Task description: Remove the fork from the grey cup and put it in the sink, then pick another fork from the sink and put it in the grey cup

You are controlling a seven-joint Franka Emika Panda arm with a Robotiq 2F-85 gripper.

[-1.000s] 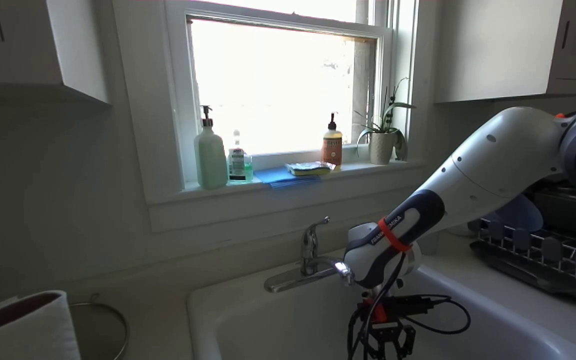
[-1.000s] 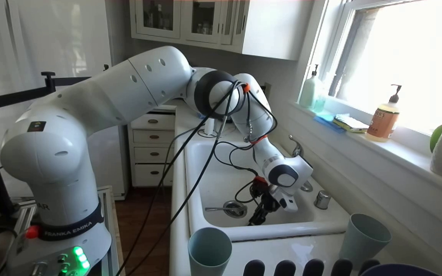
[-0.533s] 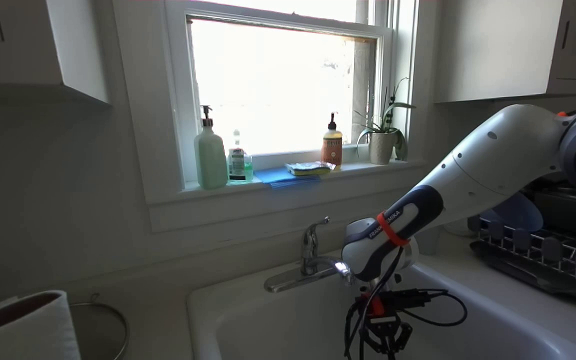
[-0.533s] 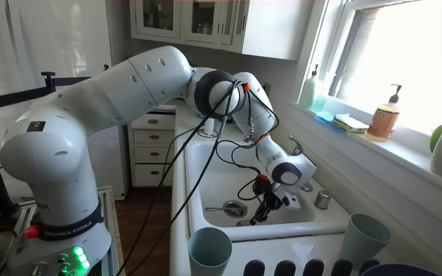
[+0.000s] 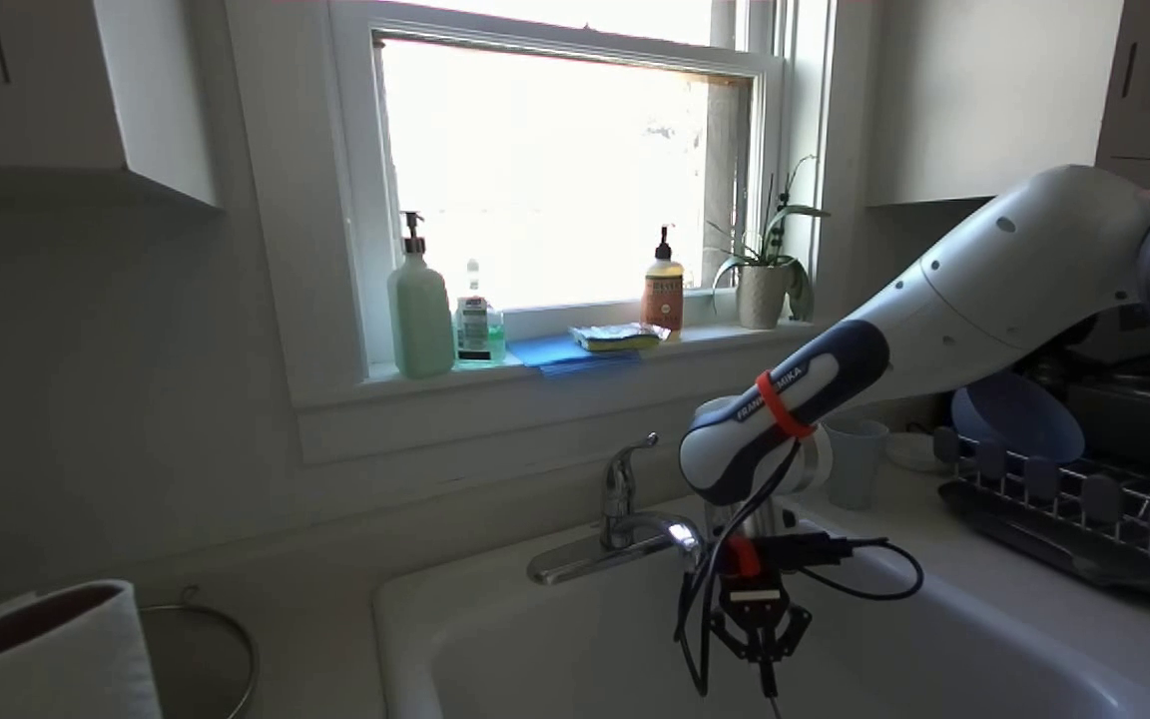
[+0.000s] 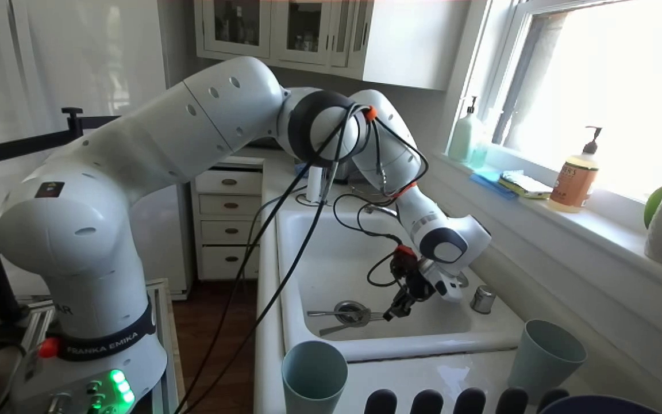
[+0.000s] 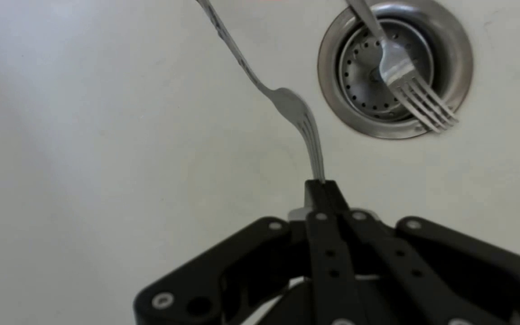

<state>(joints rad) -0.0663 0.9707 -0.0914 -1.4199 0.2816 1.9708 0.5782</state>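
Ok so the gripper (image 7: 322, 183) is pinching a fork (image 7: 291, 106) by the very ends of its tines, the two fingers (image 7: 336, 198) squeezing nearly flat with just that thin bit of metal going in between them. In the wrist view the fork is angling off toward eleven o'clock, and its handle is running out of view up there. I'm not able to tell whether that handle is touching the bottom of the sink (image 6: 337, 270).

A second fork (image 7: 395, 65) is lying across the drain (image 7: 366, 74), at one o'clock from the fingertips. It's aiming its tines toward five o'clock, and the tips are poking past the drain's rim. In an exterior view the gripper is hanging low over the sink, with the drain sitting at its nine o'clock.

Then a pale grey cup (image 6: 315, 379) is standing at seven o'clock from the drain, just outside the sink, and a similar grey cup (image 6: 538, 371) is standing between three and four, well apart from it. I'm not able to tell which one the task is naming.

Also in an exterior view, the chrome tap (image 5: 619, 504) is sticking up at eleven o'clock from the gripper, and the dish rack (image 5: 1101, 499) is sitting at two, with a blue bowl (image 5: 1019, 419) tilting at the rack's eleven o'clock end.
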